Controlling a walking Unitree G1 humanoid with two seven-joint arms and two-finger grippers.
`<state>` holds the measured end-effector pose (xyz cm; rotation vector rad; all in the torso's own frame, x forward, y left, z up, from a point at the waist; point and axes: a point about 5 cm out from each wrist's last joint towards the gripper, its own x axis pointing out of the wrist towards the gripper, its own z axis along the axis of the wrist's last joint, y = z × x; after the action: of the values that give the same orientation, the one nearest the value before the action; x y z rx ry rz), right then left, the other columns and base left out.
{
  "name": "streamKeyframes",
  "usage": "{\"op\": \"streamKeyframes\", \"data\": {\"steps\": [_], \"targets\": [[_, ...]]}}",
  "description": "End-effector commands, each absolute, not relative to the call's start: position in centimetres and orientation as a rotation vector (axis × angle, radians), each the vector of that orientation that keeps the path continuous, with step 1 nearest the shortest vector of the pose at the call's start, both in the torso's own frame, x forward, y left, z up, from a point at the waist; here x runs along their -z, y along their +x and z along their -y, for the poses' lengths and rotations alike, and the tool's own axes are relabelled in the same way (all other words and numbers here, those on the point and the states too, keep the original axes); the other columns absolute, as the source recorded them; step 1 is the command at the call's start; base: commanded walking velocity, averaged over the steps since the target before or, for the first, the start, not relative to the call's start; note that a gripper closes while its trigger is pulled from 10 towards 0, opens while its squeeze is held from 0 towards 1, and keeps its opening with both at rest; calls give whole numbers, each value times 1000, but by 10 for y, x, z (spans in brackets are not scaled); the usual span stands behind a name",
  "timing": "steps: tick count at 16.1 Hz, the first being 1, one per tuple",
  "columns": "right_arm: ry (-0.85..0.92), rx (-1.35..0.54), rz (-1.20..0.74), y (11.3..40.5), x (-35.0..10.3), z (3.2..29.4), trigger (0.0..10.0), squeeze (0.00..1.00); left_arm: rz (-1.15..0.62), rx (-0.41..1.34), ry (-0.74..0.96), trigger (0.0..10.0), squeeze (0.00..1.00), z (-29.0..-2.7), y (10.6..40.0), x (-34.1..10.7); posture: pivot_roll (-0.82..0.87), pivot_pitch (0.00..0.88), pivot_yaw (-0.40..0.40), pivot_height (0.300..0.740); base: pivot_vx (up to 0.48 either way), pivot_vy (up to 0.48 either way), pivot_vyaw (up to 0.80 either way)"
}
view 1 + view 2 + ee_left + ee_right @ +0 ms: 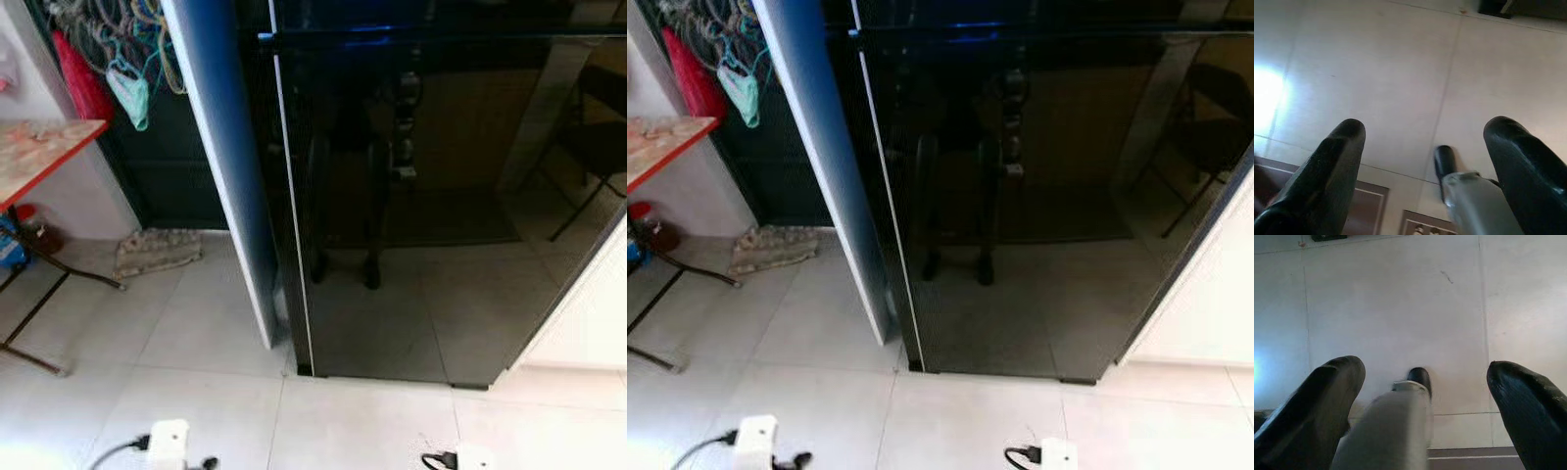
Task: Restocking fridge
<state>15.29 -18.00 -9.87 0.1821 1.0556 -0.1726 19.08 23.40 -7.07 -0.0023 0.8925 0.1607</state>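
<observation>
A tall fridge [441, 215] with a glossy black glass door stands right in front of me, its door closed, with a room and a pair of legs reflected in it. A separate blue panel [230, 166] stands to its left. My left gripper [1425, 127] hangs over the pale floor tiles, open, with nothing between its fingers. My right gripper [1425, 367] hangs the same way, open and empty, above the tiles near the fridge's base.
A folding table [44, 147] with a red edge stands at the left, with a red-lidded jar [29, 220] beneath it. A crumpled rag [157, 250] lies by the wall. Clothes hangers [132, 59] hang above. A white wall [598, 313] flanks the fridge's right.
</observation>
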Motion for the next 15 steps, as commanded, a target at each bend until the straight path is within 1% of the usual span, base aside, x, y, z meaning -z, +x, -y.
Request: {"op": "streamKeyframes", "data": {"steps": [1, 3, 5, 7, 9, 11, 12, 15], "targets": [[194, 146, -1060, 159, 97, 170, 10000, 0, -876, -210, 14, 10000, 0, -247, 192, 66, -87, 0, 59, 740, 0, 307, 0], [208, 139, -1059, 162, 97, 160, 10000, 0, -863, -229, 31, 10000, 0, -256, 194, 63, -45, 0, 61, 740, 0, 304, 0], [215, 134, -1055, 166, 96, 156, 10000, 0, -864, -253, 39, 10000, 0, -260, 196, 60, 6, 0, 46, 740, 0, 304, 0], [194, 134, -1046, 171, 93, 160, 10000, 0, -870, -266, 27, 10000, 0, -256, 200, 60, 17, 0, 64, 740, 0, 304, 0], [200, 179, -1029, 174, 91, 169, 10000, 0, -878, -220, 31, 10000, 0, -247, 205, 61, -9, 0, 75, 740, 0, 304, 0], [207, 208, -1009, 177, 89, 177, 10000, 0, -872, -195, 23, 10000, 0, -239, 209, 60, -43, 0, 62, 740, 0, 304, 0], [203, 201, -1001, 179, 88, 182, 10000, 0, -863, -189, 13, 10000, 0, -234, 212, 60, -54, 0, 31, 740, 0, 304, 0], [186, 178, -1025, 178, 89, 183, 10000, 0, -855, -201, -1, 10000, 0, -234, 211, 61, -49, 0, 25, 740, 0, 311, 0]]}}
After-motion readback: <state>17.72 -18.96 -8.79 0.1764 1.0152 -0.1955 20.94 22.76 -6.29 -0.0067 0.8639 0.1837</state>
